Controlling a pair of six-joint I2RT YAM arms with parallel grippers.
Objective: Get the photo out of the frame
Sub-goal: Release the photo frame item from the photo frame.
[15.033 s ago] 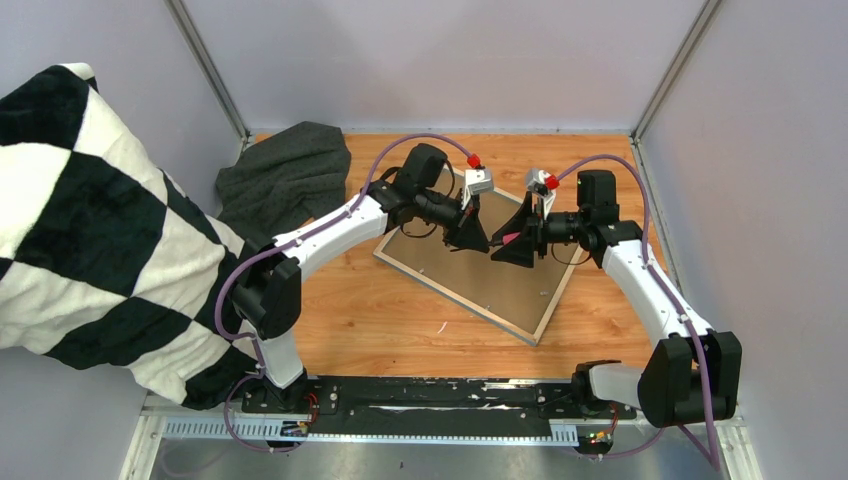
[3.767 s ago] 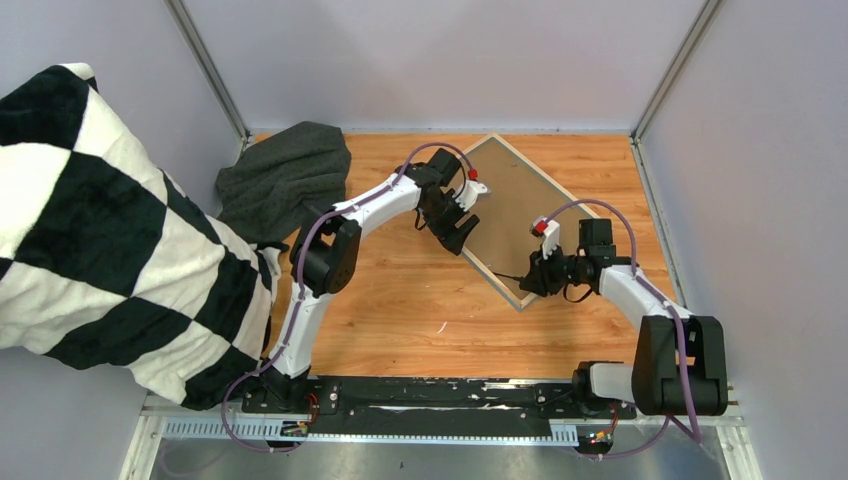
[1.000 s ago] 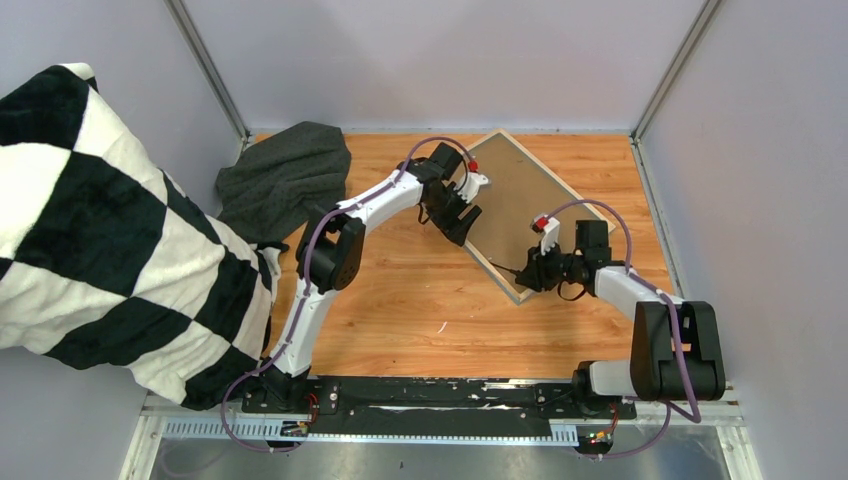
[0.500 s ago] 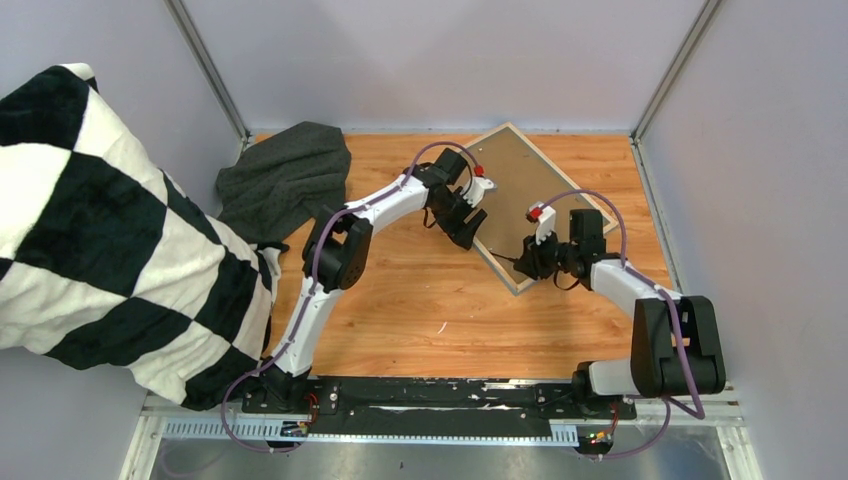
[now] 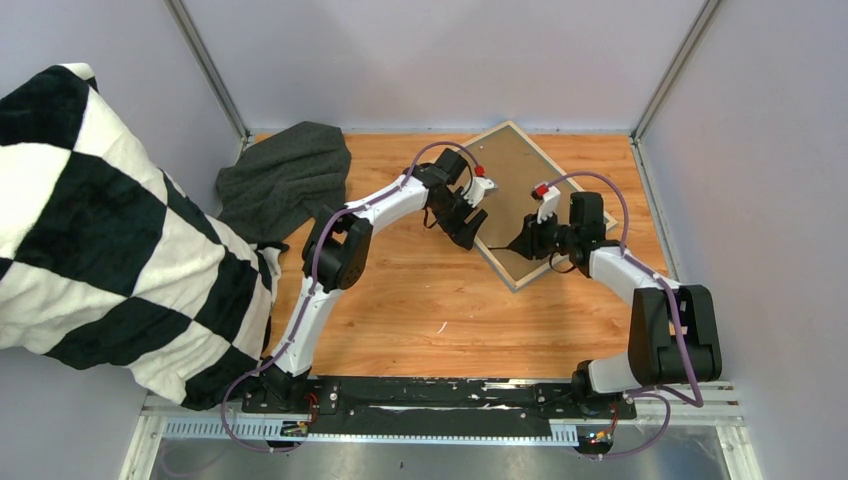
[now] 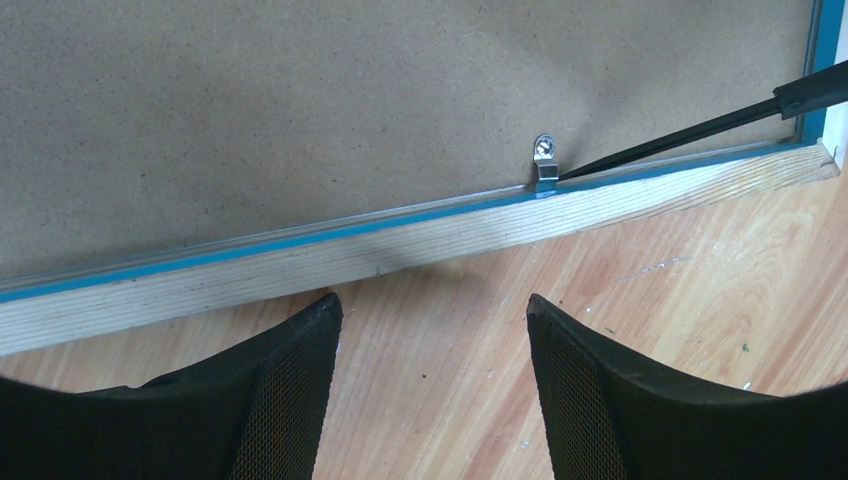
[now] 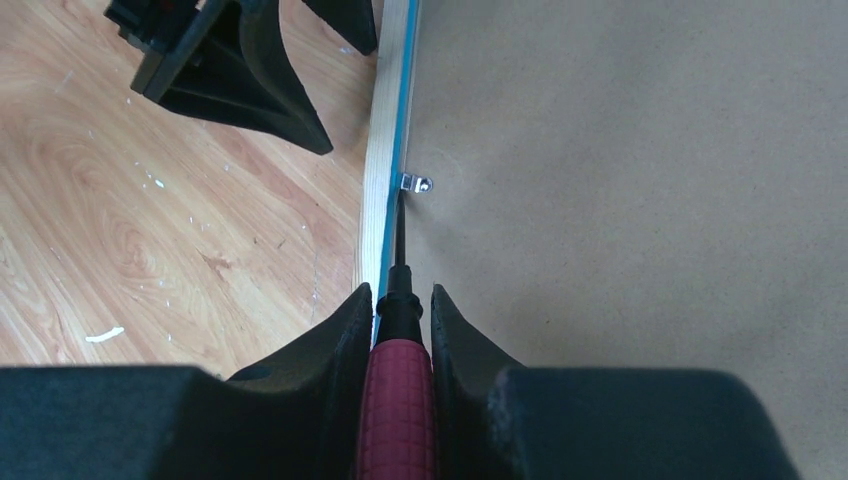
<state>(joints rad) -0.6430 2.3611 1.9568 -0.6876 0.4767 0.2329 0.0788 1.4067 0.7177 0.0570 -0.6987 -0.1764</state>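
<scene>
The frame (image 5: pixel 494 266) lies face down at the back of the table, its pale wood edge (image 6: pixel 400 255) and thin blue lip showing. The brown backing board (image 6: pixel 300 100) covers it, so the photo is hidden. My right gripper (image 7: pixel 400 292) is shut on a magenta-handled screwdriver (image 7: pixel 397 400). The tool's black shaft (image 6: pixel 690 135) reaches a small metal clip (image 7: pixel 417 184) at the frame's inner edge. My left gripper (image 6: pixel 432 300) is open, low over the table just outside that same edge, with nothing between its fingers.
A dark grey cloth (image 5: pixel 285 175) lies bunched at the table's back left. A large black-and-white checked blanket (image 5: pixel 100 230) hangs over the left side. Enclosure walls stand close behind and to the right of the wooden table (image 5: pixel 400 310).
The right gripper with the screwdriver has moved down to the frame's edge, up to the clip. The frame has shifted slightly toward the back. The left gripper has moved down and sideways and opened.
</scene>
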